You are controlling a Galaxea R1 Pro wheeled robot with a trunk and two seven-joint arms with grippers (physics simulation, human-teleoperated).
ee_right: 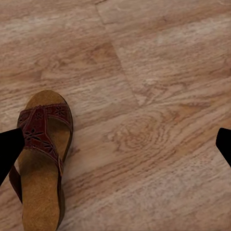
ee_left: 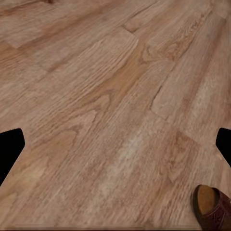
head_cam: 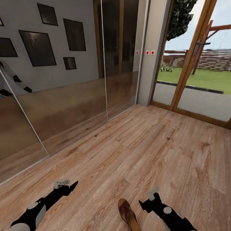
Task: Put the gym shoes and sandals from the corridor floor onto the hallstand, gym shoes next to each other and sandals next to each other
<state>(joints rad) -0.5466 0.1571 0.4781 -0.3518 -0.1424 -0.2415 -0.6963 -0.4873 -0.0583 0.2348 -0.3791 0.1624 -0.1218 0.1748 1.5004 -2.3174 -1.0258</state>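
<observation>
One dark brown leather sandal with a tan footbed [head_cam: 128, 214] lies flat on the light brown wood-grain plank corridor floor [head_cam: 154, 150] at the head view's bottom edge, between the two arms and nearer the right one, long axis running away from the robot, toe end pointing toward the mirrored wardrobe doors [head_cam: 64, 96]. Left pincer [head_cam: 64, 183] and right pincer [head_cam: 153, 194] both hover spread open, grasping nothing, right one just beside the sandal
</observation>
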